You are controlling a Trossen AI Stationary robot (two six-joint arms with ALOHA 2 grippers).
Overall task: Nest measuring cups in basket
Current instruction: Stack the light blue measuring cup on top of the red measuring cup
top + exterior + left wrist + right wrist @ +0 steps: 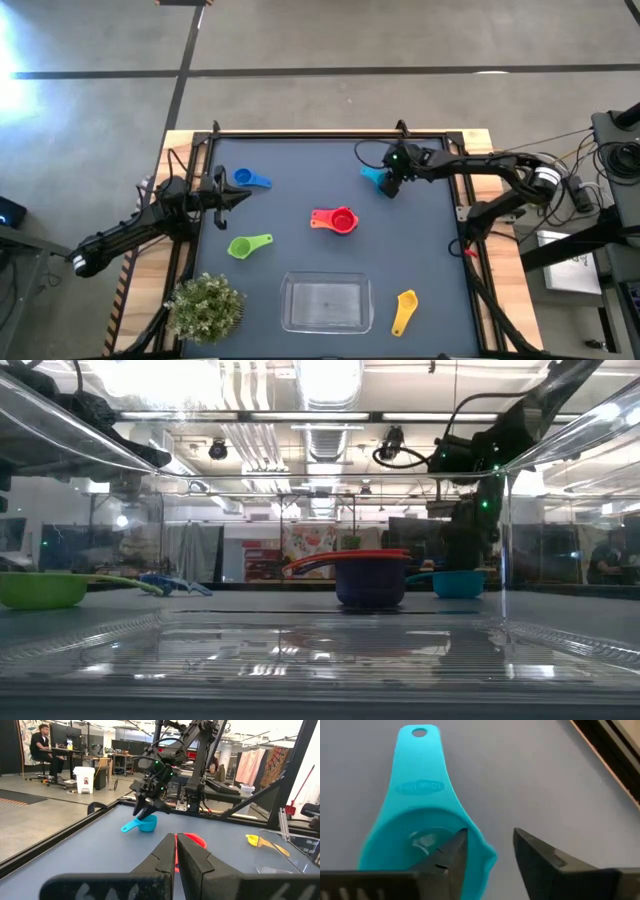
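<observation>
The teal cup (374, 177) sits on the dark mat near the far edge, handle pointing left. My right gripper (490, 852) is open over the teal cup (420, 815), one finger inside the bowl and one outside its rim. A nested stack (336, 220) stands mid-table, red on top; the low view shows a purple bowl (370, 584) and an orange handle (300, 565). The blue cup (250, 180), green cup (248, 245) and yellow cup (403, 312) lie apart. The clear basket (292, 303) sits at the near edge. My left gripper (176, 851) is shut, hovering beside the blue cup. My right gripper comes at the teal cup from above, slanting down. One finger (451, 851) is inside the bowl and the other (535, 855) is outside the rim (487, 854) by the spout. A gap shows at the outer finger; whether the inner one touches, I cannot tell. The cup rests on the mat.
A bushy green plant (205, 308) stands at the near left corner beside the basket. A raised black frame (300, 134) borders the mat. Open mat lies between the stack and the basket. A person sits at a desk in the room beyond.
</observation>
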